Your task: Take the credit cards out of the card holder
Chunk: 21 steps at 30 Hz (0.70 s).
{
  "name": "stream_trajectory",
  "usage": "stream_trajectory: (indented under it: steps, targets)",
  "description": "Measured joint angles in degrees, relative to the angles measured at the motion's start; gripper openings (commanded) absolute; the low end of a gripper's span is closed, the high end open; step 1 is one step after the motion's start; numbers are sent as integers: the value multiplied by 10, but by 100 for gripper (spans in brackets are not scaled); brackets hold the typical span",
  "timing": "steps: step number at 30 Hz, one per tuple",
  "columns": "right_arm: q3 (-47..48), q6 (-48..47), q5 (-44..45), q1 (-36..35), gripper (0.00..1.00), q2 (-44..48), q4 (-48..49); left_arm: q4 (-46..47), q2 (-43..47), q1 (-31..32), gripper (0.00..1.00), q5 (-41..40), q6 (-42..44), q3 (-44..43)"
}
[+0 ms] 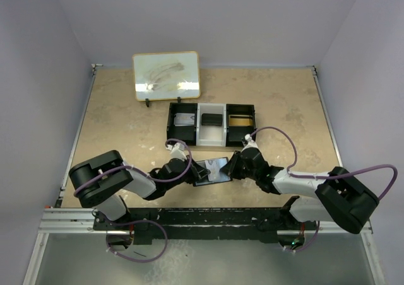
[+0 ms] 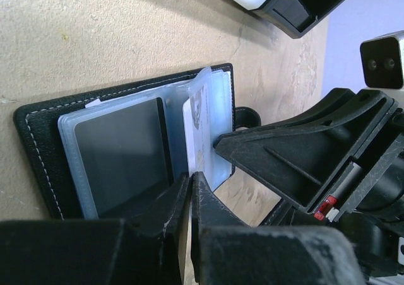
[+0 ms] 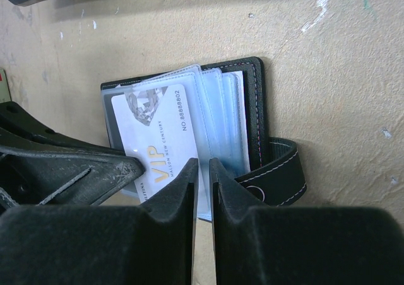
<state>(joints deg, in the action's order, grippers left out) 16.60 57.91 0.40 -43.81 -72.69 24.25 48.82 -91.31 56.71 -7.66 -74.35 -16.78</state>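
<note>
The black card holder lies open on the table between my two grippers. In the left wrist view its cover carries blue-grey plastic sleeves, with a dark card and a white credit card in them. My left gripper is shut, its tips pinching the near edge of that white card. In the right wrist view the same card reads VIP. My right gripper is closed on the edge of the blue sleeves. The closure tab with its snap sticks out to the right.
A black-and-white three-compartment tray stands just behind the card holder, with a framed white board farther back. The two grippers are close together, and the right one's finger fills the right of the left wrist view.
</note>
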Motion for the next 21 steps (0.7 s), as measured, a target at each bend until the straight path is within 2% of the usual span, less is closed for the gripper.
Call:
stream_trajectory:
  steps: [6,16,21]
  targets:
    - [0,0,0,0,16,0,0,-11,10,0,0,-1,1,2]
    - [2,-1,-2,0,21,0,-2,-92,72,0,0,-18,16,3]
    - [17,-23,-14,0,24,24,-52,-116,72,0,0,-18,24,-2]
